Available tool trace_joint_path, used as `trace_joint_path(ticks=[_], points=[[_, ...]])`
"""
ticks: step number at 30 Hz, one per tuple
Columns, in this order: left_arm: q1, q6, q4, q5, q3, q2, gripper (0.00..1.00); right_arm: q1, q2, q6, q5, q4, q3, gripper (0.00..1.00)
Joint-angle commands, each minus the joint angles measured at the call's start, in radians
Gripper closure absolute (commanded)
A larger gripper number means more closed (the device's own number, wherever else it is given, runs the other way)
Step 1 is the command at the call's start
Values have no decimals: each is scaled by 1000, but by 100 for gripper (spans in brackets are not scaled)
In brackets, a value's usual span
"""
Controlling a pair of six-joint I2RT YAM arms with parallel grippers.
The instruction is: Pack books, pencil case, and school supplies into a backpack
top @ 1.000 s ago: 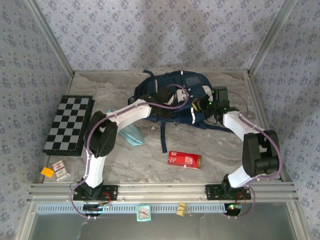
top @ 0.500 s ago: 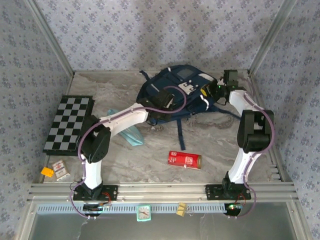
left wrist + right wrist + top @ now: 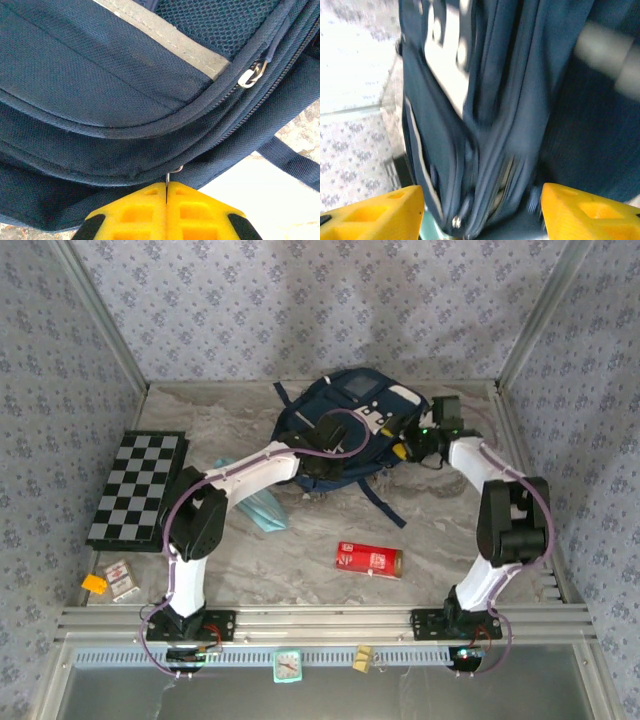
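The navy backpack (image 3: pixel 352 410) lies at the back middle of the table. My left gripper (image 3: pixel 320 460) is at its near edge. In the left wrist view its yellow fingers (image 3: pixel 135 210) are shut on a thin metal zipper pull (image 3: pixel 173 171) of the backpack (image 3: pixel 100 85). My right gripper (image 3: pixel 404 448) is at the bag's right side, open, with blurred bag fabric (image 3: pixel 485 125) between its wide-apart fingers (image 3: pixel 375 215). The pale blue pencil case (image 3: pixel 264 510) lies partly under the left arm. The red box of school supplies (image 3: pixel 368 559) lies near the front centre. The books are out of view.
A chessboard (image 3: pixel 137 488) lies at the left edge. A small card pack (image 3: pixel 122 579) and an orange bit (image 3: pixel 94 583) sit at the front left corner. A loose dark strap (image 3: pixel 385 504) trails from the bag toward the red box. Metal frame posts border the table.
The right gripper has opened and let go of the backpack, after swinging to the back right and coming in again. The bag shifted and its strap swung to the right. The left gripper stays shut.
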Motion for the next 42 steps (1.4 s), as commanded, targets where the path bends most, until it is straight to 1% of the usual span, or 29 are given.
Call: trace_joint_path(ticks=[1, 3, 6, 7, 10, 12, 14, 17, 18, 19, 22, 24, 26, 28, 29, 30, 32, 33, 34, 35, 36, 39, 42], points=[[-3, -4, 1, 3, 10, -12, 100, 96, -34, 122, 56, 127, -80, 35], [-4, -4, -3, 4, 12, -13, 100, 143, -20, 178, 116, 189, -105, 36], [-3, -2, 0, 4, 12, -11, 100, 183, 34, 232, 161, 286, -100, 43], [-3, 2, 1, 2, 12, -11, 100, 189, 61, 229, 166, 299, -79, 46], [-4, 13, -14, -9, 15, -10, 100, 203, 129, 186, 203, 247, -2, 54], [-3, 28, -25, -18, 8, -13, 100, 203, 141, 167, 217, 281, -9, 71], [-2, 36, -54, -48, 0, -18, 100, 192, 138, 129, 219, 251, 0, 84], [-1, 50, -77, -74, -49, -47, 100, 151, 112, 39, 183, 169, 11, 98], [-3, 51, -81, -85, -76, -66, 100, 129, 97, 10, 151, 167, -1, 100], [-6, 53, -83, -96, -101, -80, 100, 110, 85, -18, 118, 157, -9, 100], [-10, 54, -91, -117, -184, -132, 100, 30, 54, -124, 32, 51, -7, 100], [-12, 56, -91, -96, -204, -154, 100, -18, 33, -160, -30, 20, -14, 100], [-19, 55, -91, -69, -187, -164, 100, -27, -6, -143, -51, 48, -48, 100], [-40, 57, -91, -52, -136, -162, 99, -24, -35, -87, -79, 107, -85, 100], [-48, 58, -88, -47, -104, -154, 94, -22, -41, -57, -100, 146, -98, 100], [-53, 56, -89, -44, -65, -142, 88, -22, -44, -28, -128, 182, -107, 100], [-59, 60, -90, -18, 0, -113, 81, -25, -53, 19, -152, 218, -108, 100], [-59, 64, -91, -8, 28, -96, 76, -30, -62, 48, -161, 245, -114, 100], [-59, 64, -91, -9, 58, -82, 68, -35, -74, 77, -167, 270, -120, 100], [-59, 64, -92, -12, 78, -71, 63, -36, -83, 99, -171, 288, -123, 100], [-61, 69, -117, -9, 101, -62, 61, -36, -91, 113, -176, 294, -119, 100], [-65, 92, -103, 47, 129, -34, 52, -37, -100, 130, -182, 292, -105, 100], [-71, 122, -125, 72, 190, 14, 51, -36, -97, 133, -179, 289, -104, 100]])
